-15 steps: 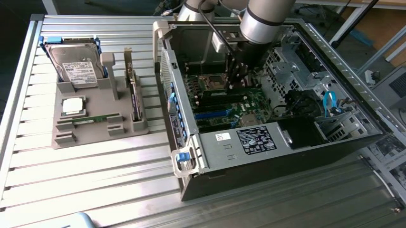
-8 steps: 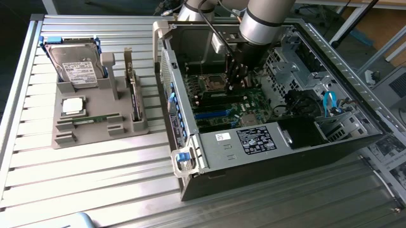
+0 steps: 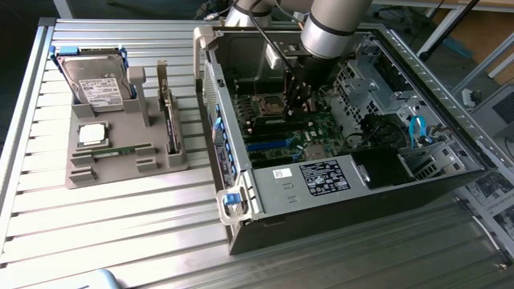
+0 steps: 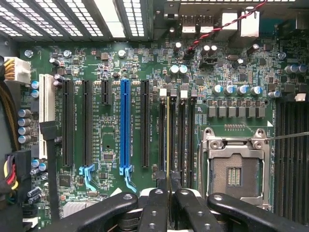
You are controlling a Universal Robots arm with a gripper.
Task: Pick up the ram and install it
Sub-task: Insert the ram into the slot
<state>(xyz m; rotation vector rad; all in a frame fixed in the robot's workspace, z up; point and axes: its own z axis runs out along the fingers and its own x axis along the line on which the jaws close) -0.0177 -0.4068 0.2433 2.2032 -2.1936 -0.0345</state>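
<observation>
The jaws pinch the ram [image 4: 168, 145] edge-on, its long axis running along the memory slots [image 4: 186, 130].

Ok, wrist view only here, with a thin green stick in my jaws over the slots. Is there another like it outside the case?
Observer: Yes, a second thin green ram stick stands on edge in a grey plastic holder, at the exterior view's left of the open black computer case.
Operator: Anything else in that holder?
Observer: A silver hard drive with a white label, at its far end.
Operator: And the processor?
Observer: A small square silver chip lies in the holder too.
</observation>
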